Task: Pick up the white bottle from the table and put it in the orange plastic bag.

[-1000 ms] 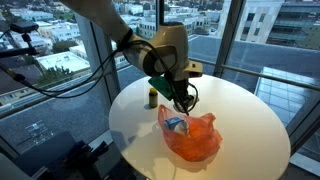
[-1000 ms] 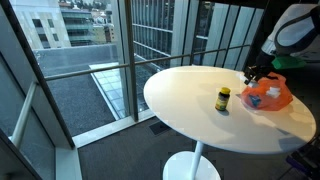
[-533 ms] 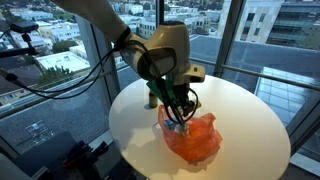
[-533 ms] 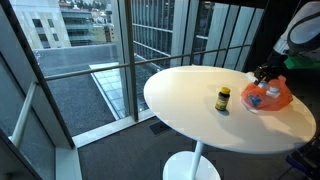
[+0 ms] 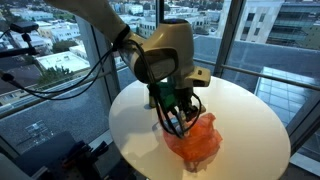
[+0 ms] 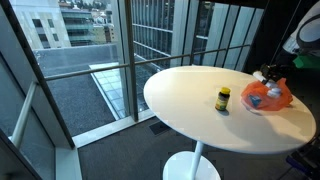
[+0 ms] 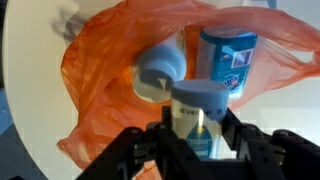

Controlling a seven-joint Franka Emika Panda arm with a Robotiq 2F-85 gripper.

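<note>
White bottle (image 7: 200, 100), blue cap, clamped between the two fingers of the gripper (image 7: 200, 135); jaws closed on its body from either side. Long axis appears to run along the fingers, cap end leading, though the wrist view foreshortens it.

Directly beyond the cap: open mouth of the orange plastic bag (image 7: 100, 90). Bag lies slumped on the table (image 7: 25, 90), film crumpled. Already inside: a white round container (image 7: 158, 68) and a blue-labelled container (image 7: 226, 60), side by side.

Bottle not yet in the bag; it hangs just above the opening. In an exterior view the gripper (image 5: 177, 118) sits at the bag's (image 5: 198, 140) far edge. My read: the release wants a path straight down.

Farther off, a yellowish bottle (image 6: 223, 98) stands apart from the bag.
</note>
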